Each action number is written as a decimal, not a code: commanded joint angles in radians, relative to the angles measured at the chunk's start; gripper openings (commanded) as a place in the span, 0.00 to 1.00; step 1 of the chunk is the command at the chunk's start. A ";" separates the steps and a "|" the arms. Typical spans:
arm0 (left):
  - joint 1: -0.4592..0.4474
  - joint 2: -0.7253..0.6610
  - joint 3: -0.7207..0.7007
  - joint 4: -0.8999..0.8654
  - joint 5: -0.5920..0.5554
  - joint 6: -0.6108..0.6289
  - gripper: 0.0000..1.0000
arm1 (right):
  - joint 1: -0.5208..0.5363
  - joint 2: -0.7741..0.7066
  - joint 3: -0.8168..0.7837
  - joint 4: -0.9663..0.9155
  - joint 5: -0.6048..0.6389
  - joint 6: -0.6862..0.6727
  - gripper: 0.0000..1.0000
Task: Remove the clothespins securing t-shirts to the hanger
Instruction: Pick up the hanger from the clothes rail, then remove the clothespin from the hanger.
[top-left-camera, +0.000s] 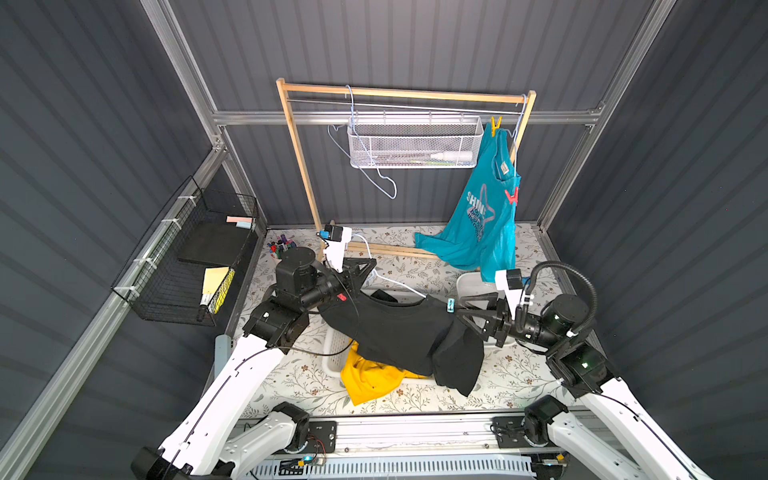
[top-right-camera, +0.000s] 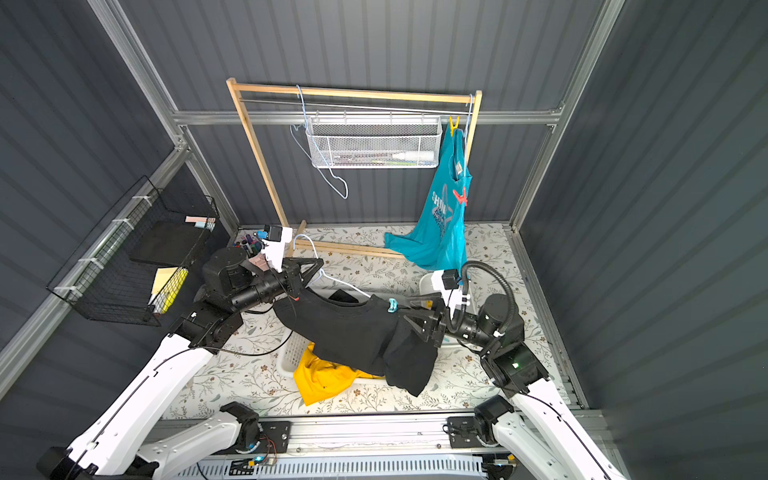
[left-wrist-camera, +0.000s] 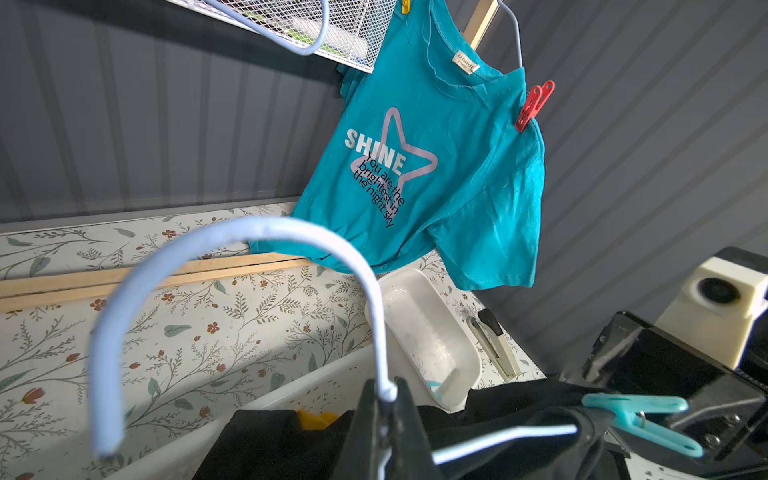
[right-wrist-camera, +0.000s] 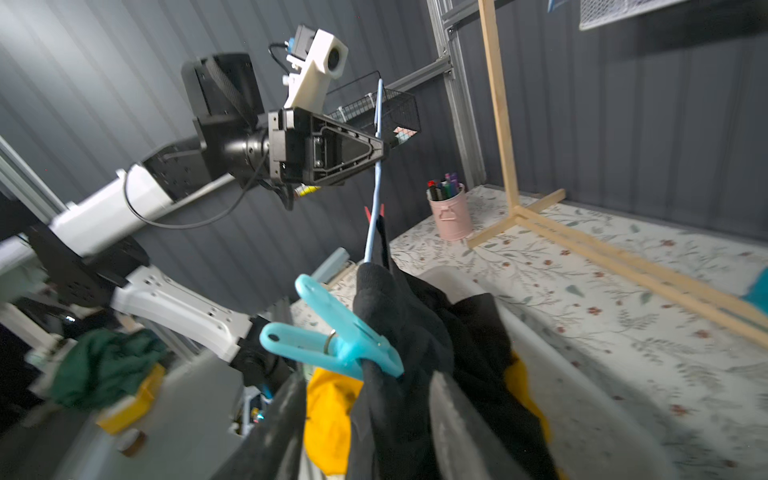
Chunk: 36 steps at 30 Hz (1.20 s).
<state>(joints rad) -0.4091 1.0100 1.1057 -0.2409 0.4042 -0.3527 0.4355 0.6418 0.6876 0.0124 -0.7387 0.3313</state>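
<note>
Nearest me the yellow t-shirt (top-left-camera: 374, 380) is lying crumpled in the white basket (top-left-camera: 332, 357), and the black t-shirt (top-left-camera: 399, 328) is draping over it on a white hanger (left-wrist-camera: 266, 227). The left gripper (left-wrist-camera: 385, 388) is clenching that hanger's neck. The right gripper (top-left-camera: 458, 312) is sitting with jaws parted at the shirt's shoulder, just beside the teal clothespin (right-wrist-camera: 332, 336) biting the black cloth. Further back the teal t-shirt (top-left-camera: 478, 224) is hanging off the wooden rack (top-left-camera: 297, 166), with a red clothespin (top-left-camera: 512, 196) and a yellow clothespin (top-left-camera: 495, 124) clipping its shoulders.
</note>
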 joint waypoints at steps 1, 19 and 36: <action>0.004 0.016 0.051 -0.029 0.002 0.092 0.00 | 0.003 -0.041 0.041 -0.092 0.047 -0.058 0.63; 0.004 0.189 0.146 -0.042 0.216 0.401 0.00 | 0.002 -0.146 0.088 -0.313 0.170 -0.190 0.99; 0.005 0.169 0.035 0.036 0.249 0.535 0.00 | 0.003 -0.096 0.235 -0.661 0.198 -0.601 0.99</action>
<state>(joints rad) -0.4091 1.2091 1.1702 -0.2543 0.6918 0.1478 0.4355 0.5438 0.9009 -0.5873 -0.5274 -0.1577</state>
